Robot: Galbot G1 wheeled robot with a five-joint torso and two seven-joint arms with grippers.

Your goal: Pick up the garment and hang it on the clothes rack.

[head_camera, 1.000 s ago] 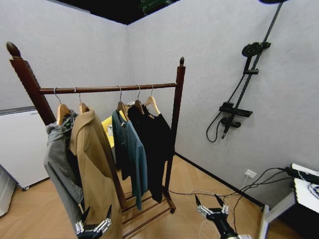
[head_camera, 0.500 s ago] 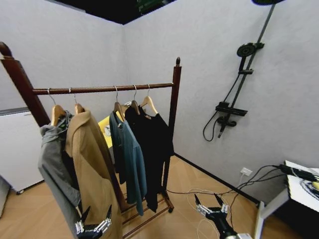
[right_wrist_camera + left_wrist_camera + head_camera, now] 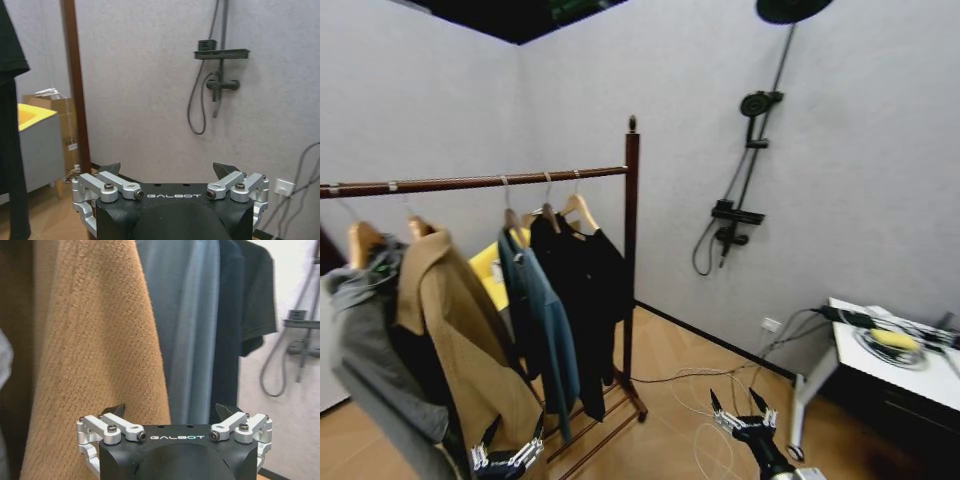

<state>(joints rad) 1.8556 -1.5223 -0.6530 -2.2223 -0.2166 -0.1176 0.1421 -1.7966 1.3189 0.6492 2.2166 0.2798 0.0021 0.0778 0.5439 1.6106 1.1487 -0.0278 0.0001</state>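
Observation:
The clothes rack (image 3: 631, 250) stands at the left, dark reddish-brown, with one rod and a knob-topped post (image 3: 75, 75). On it, on a darker brown hanger, hangs the garment (image 3: 590, 380), long and black. It sits between a teal-blue jacket (image 3: 542, 320) and a shorter black T-shirt (image 3: 608, 285). In the left wrist view the garment (image 3: 227, 340) is the dark strip beside the jacket (image 3: 192, 315). My left gripper (image 3: 517, 418) (image 3: 171, 409) is open and empty, low in front of a tan coat (image 3: 450, 340). My right gripper (image 3: 732, 397) (image 3: 167, 166) is open and empty, low over the floor right of the rack.
A grey garment (image 3: 370, 370) hangs at the rack's far left. A black shower fitting (image 3: 730, 215) is on the wall. A white table (image 3: 890, 365) with cables stands at the right. Loose cables (image 3: 705, 385) lie on the wooden floor. A yellow and grey armchair sits behind the rack.
The whole picture has shifted left, so the camera has turned right: the rack sits farther left and more of the white table has come into view. Both grippers stay open and hold the same pose.

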